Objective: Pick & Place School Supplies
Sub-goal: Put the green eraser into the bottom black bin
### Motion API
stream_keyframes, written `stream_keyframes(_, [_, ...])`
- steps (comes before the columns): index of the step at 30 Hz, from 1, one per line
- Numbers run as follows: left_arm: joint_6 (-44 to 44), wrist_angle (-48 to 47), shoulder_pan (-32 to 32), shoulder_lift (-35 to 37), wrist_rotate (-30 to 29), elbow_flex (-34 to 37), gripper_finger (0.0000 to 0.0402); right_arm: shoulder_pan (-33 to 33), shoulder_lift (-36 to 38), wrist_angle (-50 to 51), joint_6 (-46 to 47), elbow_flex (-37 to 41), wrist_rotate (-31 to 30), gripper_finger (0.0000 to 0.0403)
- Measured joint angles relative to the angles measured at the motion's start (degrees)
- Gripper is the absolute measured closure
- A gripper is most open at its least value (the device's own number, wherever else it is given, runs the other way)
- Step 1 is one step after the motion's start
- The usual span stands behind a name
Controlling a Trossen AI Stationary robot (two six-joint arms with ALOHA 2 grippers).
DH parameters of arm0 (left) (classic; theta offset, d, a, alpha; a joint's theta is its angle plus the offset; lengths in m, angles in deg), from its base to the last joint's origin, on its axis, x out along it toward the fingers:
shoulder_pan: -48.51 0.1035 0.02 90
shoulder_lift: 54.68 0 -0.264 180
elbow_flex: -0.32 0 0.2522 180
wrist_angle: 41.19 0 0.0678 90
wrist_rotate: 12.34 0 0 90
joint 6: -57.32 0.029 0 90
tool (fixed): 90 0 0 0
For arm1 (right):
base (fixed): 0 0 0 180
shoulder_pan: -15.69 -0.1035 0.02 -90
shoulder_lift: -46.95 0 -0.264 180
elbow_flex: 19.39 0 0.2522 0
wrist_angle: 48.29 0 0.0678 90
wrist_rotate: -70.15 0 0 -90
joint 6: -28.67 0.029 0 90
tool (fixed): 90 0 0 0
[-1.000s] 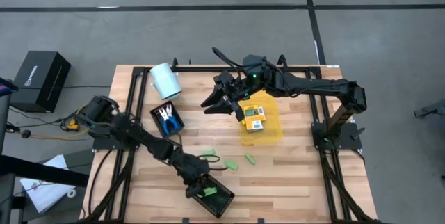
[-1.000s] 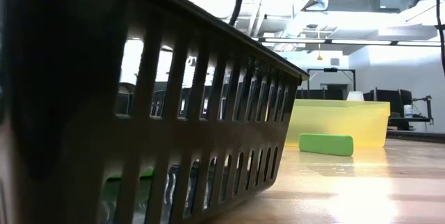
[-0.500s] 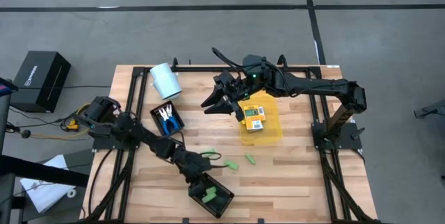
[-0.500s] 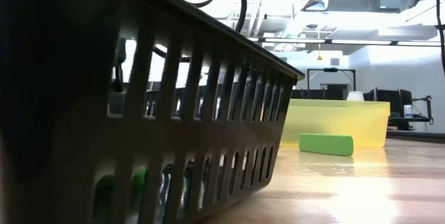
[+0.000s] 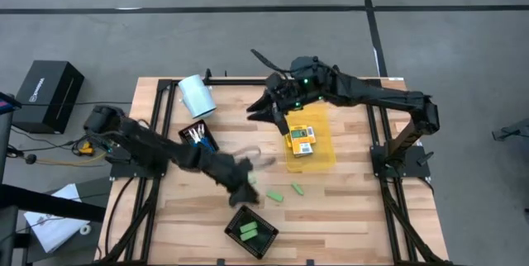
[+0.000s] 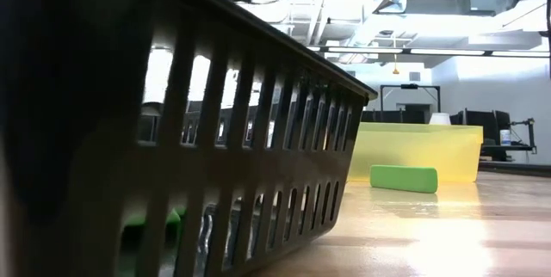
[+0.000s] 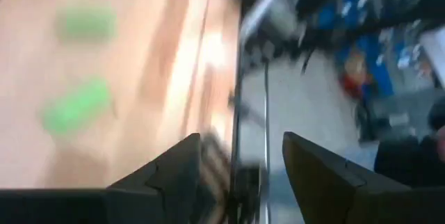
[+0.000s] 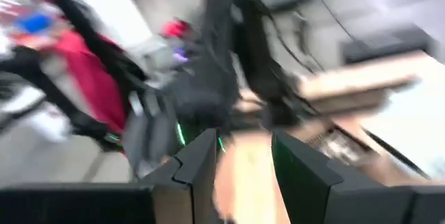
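Two green erasers [image 5: 249, 231] are lying in the black tray [image 5: 269, 244] near the front edge of the wooden surface [image 5: 347, 208]. Three more are waiting loose on the boards, one [image 5: 275, 196] just beside the left tool [image 5: 245, 185], whose fingers are standing apart with nothing between them. The blue-handled scissors [image 5: 197, 136] are sitting in a second black tray at the back left. The yellow packs [image 5: 301, 140] are resting in the yellow bin [image 5: 324, 157]. The right tool [image 5: 266, 111] is hovering just beside that bin, fingers parted and empty. By my reckoning, sorting is mostly done; the loose erasers remain.
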State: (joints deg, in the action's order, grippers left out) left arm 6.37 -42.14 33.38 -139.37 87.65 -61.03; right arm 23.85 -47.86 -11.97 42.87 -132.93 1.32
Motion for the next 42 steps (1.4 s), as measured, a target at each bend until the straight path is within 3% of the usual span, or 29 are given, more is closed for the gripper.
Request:
stream_keyframes(4, [4.59,-0.4,5.6,8.8,-4.97,0.0,0.0216,-0.13,0.13,16.85,0.03,-4.21,-6.99,0.0273])
stream_keyframes(9, [11.58,-1.23,11.76,19.6,-7.69,-0.02,0.0228,-3.51,0.03,30.77,5.75,-2.8,-11.81,0.0267])
stream_keyframes(22, [19.29,-14.62,24.12,39.2,-6.42,-0.02,0.0234,-16.56,-0.04,27.12,28.74,17.69,-14.11,0.0268])
stream_keyframes(31, [19.64,-17.34,28.57,40.44,1.65,-0.02,0.0234,-20.54,-0.06,16.65,43.34,32.18,-13.26,0.0268])
stream_keyframes(42, [19.44,-17.48,28.71,38.01,5.45,0.02,0.0234,-19.61,-1.64,13.83,45.88,35.14,-13.15,0.0269])
